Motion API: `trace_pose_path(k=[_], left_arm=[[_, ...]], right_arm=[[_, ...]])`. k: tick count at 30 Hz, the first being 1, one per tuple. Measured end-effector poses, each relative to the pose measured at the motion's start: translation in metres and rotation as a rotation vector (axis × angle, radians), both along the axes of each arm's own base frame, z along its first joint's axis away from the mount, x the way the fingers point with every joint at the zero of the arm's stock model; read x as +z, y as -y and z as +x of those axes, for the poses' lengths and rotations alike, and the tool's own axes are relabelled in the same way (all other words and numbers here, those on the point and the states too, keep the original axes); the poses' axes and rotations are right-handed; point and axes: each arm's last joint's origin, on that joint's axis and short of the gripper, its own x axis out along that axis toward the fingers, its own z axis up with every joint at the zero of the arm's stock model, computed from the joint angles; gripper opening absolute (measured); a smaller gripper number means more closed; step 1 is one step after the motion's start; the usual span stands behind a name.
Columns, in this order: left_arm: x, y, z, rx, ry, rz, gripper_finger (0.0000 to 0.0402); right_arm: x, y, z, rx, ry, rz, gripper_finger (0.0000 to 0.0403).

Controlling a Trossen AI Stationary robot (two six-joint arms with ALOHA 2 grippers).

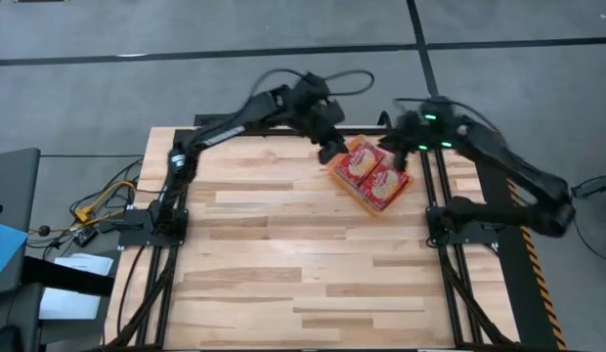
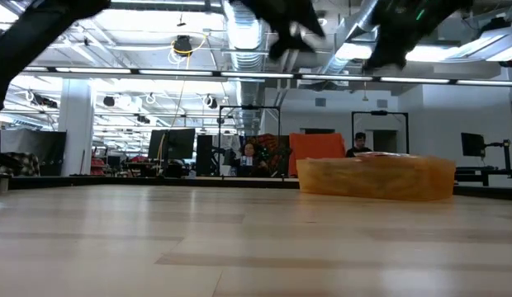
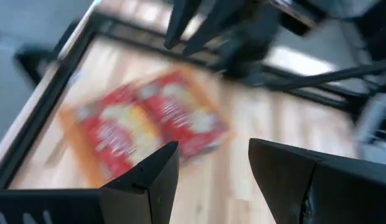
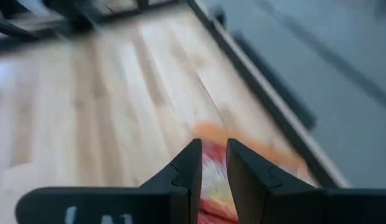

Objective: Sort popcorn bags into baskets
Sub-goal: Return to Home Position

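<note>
Orange basket (image 1: 373,177) holds blurred popcorn bags (image 1: 384,182); left end effector (image 3: 211,168) spread, right end effector (image 4: 210,163) slightly parted, both empty.

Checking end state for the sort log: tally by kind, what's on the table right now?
Popcorn bags: 2 visible on top, side by side in the basket; any beneath are hidden
Orange basket: 1
Loose bags on the table: 0
Total: 3 things visible
</note>
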Motion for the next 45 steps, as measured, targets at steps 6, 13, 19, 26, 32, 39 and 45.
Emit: trace_pose_path(k=[6, 13, 19, 26, 32, 39, 45], left_arm=[[0.08, 0.039, -0.061, 0.064, 0.103, 0.197, 0.018], [0.122, 0.065, -0.121, 0.209, 0.095, 0.3, 0.018], [0.12, 0.085, -0.136, 0.059, 0.214, 0.285, 0.018], [0.07, 0.102, -0.183, 0.212, 0.429, 0.264, 0.018], [-0.024, 0.118, -0.236, 0.268, 0.588, 0.167, 0.018], [-0.131, 0.134, -0.285, 0.323, 0.746, 0.051, 0.018], [-0.181, 0.143, -0.314, 0.442, 0.815, 0.029, 0.018]], right_arm=[[0.048, -0.06, -0.066, 0.068, 0.157, -0.259, 0.0097], [0.06, -0.118, -0.132, 0.006, 0.417, -0.399, 0.0097], [0.025, -0.141, -0.16, -0.029, 0.606, -0.328, 0.0098], [0.001, -0.138, -0.157, -0.013, 0.744, -0.149, 0.0098], [-0.022, -0.121, -0.133, -0.005, 0.708, -0.032, 0.0098], [-0.062, -0.108, -0.108, 0.007, 0.71, 0.105, 0.0098], [-0.056, -0.109, -0.11, 0.015, 0.743, 0.068, 0.0098]])
